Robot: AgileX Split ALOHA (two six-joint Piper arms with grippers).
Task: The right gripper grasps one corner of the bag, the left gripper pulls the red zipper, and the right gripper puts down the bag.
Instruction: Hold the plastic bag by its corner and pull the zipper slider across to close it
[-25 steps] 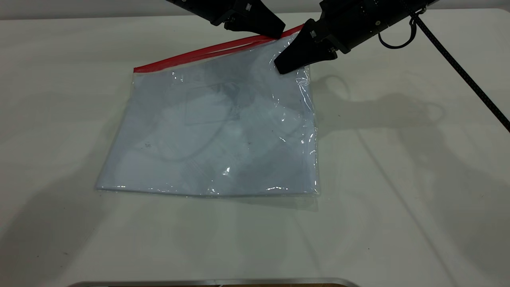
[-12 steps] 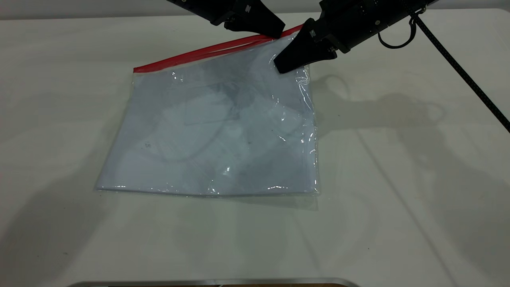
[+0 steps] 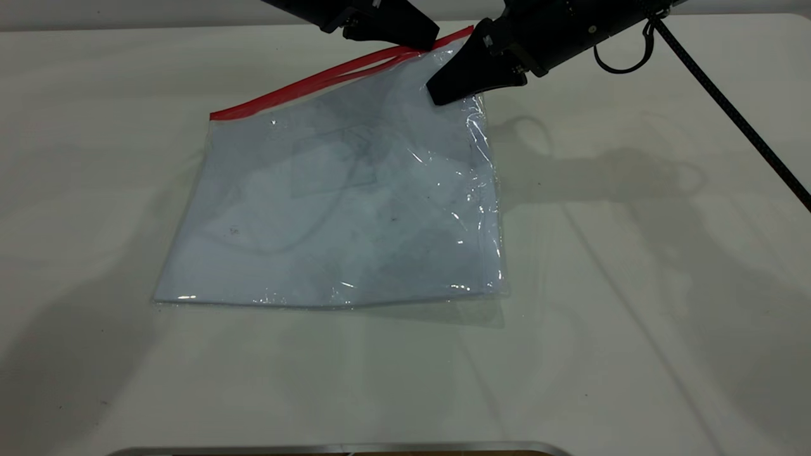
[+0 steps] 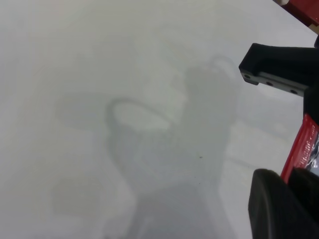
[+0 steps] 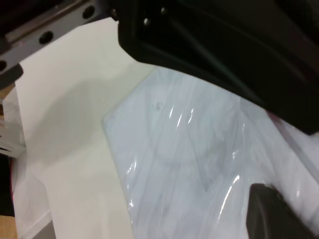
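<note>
The clear bag (image 3: 329, 209) with white paper inside lies on the white table (image 3: 633, 285). Its far right part is raised off the table. The red zipper (image 3: 285, 95) runs along the far edge and splits into two red lines near my left gripper (image 3: 426, 43). That gripper is shut on the strip, which shows red between its fingers in the left wrist view (image 4: 301, 149). My right gripper (image 3: 437, 95), with the cable loop (image 3: 624, 54), is shut on the bag just below its red-ended corner (image 3: 466, 33). The bag fills the lower right of the right wrist view (image 5: 189, 164).
A thin black cable (image 3: 735, 114) runs from the right arm down across the table's right side. A metal edge (image 3: 342, 448) shows at the near table border. Open table surface lies left, right and in front of the bag.
Both grippers have moved slightly up and to the left. The bag's far right part has risen with them and its film has wrinkled more.
</note>
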